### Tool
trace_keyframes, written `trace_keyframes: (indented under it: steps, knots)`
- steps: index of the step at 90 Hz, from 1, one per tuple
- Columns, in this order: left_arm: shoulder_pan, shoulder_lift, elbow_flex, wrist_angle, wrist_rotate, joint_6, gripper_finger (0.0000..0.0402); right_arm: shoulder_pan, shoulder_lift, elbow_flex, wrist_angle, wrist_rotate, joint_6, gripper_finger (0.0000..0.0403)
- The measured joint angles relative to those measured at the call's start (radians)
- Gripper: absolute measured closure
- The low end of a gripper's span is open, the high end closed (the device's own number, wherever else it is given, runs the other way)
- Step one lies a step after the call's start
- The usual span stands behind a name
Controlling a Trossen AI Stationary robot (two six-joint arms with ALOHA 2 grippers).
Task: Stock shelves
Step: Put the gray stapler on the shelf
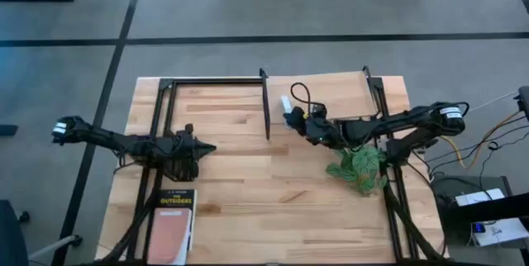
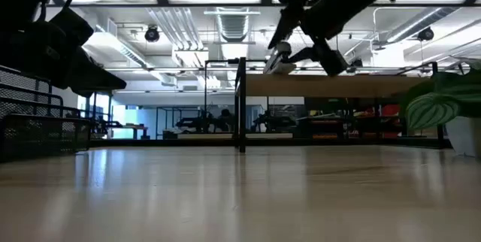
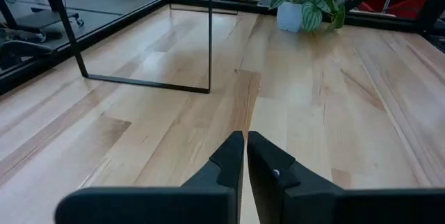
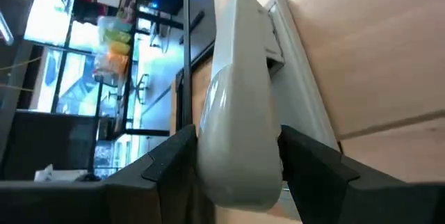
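High view: the right claw (image 1: 291, 114) grips a white stapler (image 1: 287, 106) (pale, rounded body clamped between both fingers in the right wrist view) over the near-left corner of the shelf (image 1: 343, 94), which stands at the tabletop's (image 1: 248, 183) far right. The left claw (image 1: 207, 148), fingers pressed together and empty, hovers near a book (image 1: 172, 215). A potted plant (image 1: 360, 167) sits beside the shelf.

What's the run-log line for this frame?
right gripper: shut on white stapler, above shelf | left gripper: shut, empty, waiting above table | plant: beside shelf
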Motion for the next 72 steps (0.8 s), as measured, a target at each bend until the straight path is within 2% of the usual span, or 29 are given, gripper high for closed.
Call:
trace_keyframes:
  steps: [18, 31, 60, 72]
  knots:
    - [0.000, 0.000, 0.000, 0.000, 0.000, 0.000, 0.0397, -0.001, -0.026, 0.000, -0.024, 0.004, -0.065, 0.0217]
    - [0.000, 0.000, 0.000, 0.000, 0.000, 0.000, 0.0397, 0.000, -0.054, 0.000, -0.079, 0.051, -0.088, 0.0217]
    - [0.000, 0.000, 0.000, 0.000, 0.000, 0.000, 0.0397, 0.000, -0.060, 0.002, -0.197, 0.057, -0.065, 0.0217]
    - [0.000, 0.001, 0.000, 0.000, 0.000, 0.000, 0.0397, 0.000, -0.062, 0.002, -0.203, 0.073, -0.130, 0.0217]
